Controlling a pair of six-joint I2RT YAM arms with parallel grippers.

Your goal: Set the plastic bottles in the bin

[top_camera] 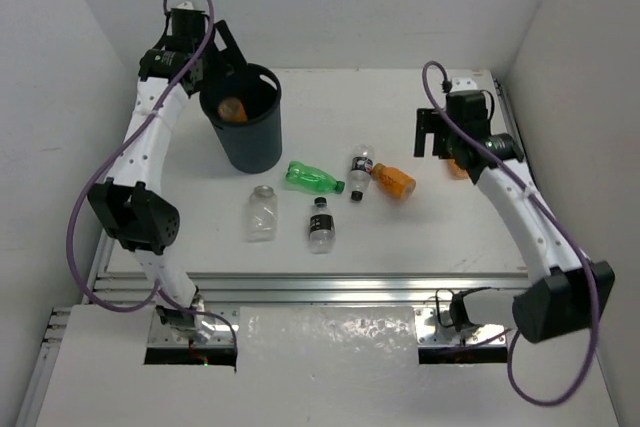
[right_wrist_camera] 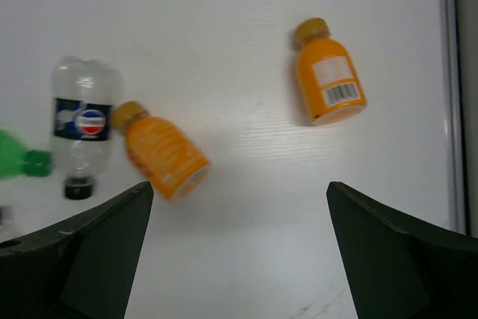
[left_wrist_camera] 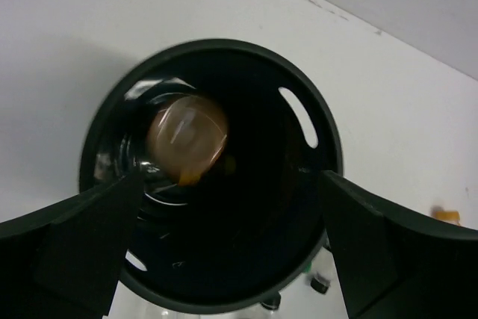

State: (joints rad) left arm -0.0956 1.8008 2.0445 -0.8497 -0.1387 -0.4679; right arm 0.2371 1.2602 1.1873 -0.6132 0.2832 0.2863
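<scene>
The dark bin (top_camera: 243,137) stands at the back left with one orange bottle (top_camera: 232,109) inside; the left wrist view shows the bin's rim (left_wrist_camera: 224,46) and that bottle (left_wrist_camera: 187,136) in it. My left gripper (top_camera: 228,59) hangs open and empty over the bin (left_wrist_camera: 224,259). On the table lie a green bottle (top_camera: 312,178), a clear labelled bottle (top_camera: 360,173), an orange bottle (top_camera: 394,180), a plain clear bottle (top_camera: 262,213) and a black-capped clear bottle (top_camera: 320,224). My right gripper (top_camera: 432,133) is open and empty above the table (right_wrist_camera: 239,252), between two orange bottles (right_wrist_camera: 160,149) (right_wrist_camera: 327,72).
White walls close in the table on the left, back and right. A metal rail (top_camera: 310,282) runs along the near edge. In the right wrist view the clear labelled bottle (right_wrist_camera: 82,121) and the green bottle's cap (right_wrist_camera: 19,163) lie at the left.
</scene>
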